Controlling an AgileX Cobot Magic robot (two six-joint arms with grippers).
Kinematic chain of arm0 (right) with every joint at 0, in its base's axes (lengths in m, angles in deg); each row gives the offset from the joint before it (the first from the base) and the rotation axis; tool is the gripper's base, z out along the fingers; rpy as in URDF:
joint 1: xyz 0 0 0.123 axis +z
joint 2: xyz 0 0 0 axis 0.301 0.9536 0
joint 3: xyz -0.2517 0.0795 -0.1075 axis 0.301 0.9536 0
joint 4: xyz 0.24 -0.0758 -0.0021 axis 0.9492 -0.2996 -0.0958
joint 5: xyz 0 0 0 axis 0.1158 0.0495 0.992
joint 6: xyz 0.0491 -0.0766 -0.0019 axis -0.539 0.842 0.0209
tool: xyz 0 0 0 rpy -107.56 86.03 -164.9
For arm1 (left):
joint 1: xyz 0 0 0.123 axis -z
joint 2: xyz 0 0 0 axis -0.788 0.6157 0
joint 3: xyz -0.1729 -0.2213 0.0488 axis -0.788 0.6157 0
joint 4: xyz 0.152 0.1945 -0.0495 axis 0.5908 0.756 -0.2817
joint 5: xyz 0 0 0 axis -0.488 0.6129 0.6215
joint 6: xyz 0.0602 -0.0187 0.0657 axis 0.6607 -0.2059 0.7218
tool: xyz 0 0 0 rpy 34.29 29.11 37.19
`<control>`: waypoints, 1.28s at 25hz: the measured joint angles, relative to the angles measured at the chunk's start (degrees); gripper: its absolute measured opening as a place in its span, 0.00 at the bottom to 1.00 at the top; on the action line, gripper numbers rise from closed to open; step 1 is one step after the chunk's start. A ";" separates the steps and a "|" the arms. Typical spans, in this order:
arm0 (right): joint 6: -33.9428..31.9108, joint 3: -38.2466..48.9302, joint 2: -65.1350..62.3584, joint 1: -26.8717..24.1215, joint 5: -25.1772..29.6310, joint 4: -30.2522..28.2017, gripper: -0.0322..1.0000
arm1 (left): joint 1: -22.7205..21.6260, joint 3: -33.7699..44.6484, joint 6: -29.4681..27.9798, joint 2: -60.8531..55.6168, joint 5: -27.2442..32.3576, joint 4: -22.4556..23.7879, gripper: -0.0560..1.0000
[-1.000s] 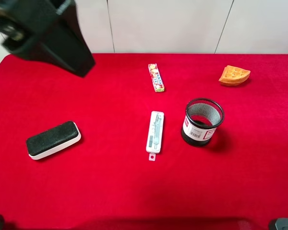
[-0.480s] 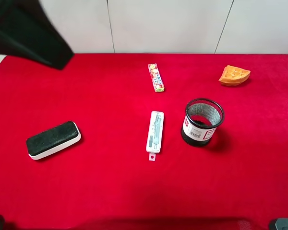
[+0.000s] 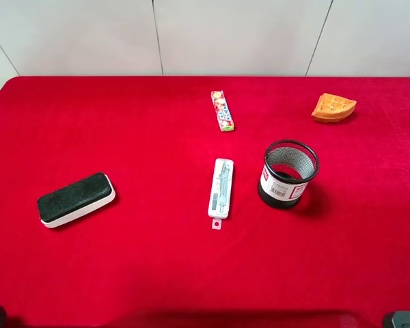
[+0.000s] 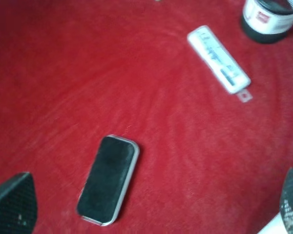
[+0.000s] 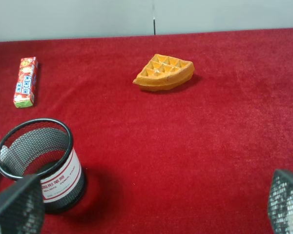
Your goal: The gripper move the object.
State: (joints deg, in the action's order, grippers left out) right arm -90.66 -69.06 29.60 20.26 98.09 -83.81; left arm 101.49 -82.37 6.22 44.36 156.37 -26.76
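The white bar (image 3: 221, 188) is shown lying flat on the red cloth (image 3: 157, 260), just beside the mesh cup (image 3: 288, 175) and apart from the eraser (image 3: 76, 199). It is judged light, stiff and low-lying, best pinched across its long edges. Both grippers' jaws are seen spread, empty.

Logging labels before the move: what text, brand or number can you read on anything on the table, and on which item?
"HI-CHEW" on the candy stick, read in the right wrist view.
Mesh pen cup: white label with a barcode and a red mark, print too small to read.
Slim white bar: teal-green print, too small and blurred to read.
Eraser and waffle piece: no text visible.
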 joint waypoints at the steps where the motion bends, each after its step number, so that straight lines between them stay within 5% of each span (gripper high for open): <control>1: 0.00 0.00 0.00 0.00 0.00 0.00 0.70 | -1.96 1.35 0.00 -1.45 0.00 0.00 0.99; 13: 0.00 0.00 0.00 0.00 0.00 0.00 0.70 | -27.03 18.92 0.00 -20.55 0.00 -6.26 0.99; 22: 0.00 0.00 0.00 0.00 0.00 0.00 0.70 | -40.12 28.73 1.88 -34.21 -2.75 -6.93 0.99; 32: 0.00 0.00 0.00 0.00 0.00 0.00 0.70 | -45.58 35.02 9.30 -43.70 -6.95 -9.53 0.99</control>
State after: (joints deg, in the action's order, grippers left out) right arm -90.66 -69.06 29.60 20.26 98.09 -83.81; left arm 55.91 -47.35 15.52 0.66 149.42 -36.29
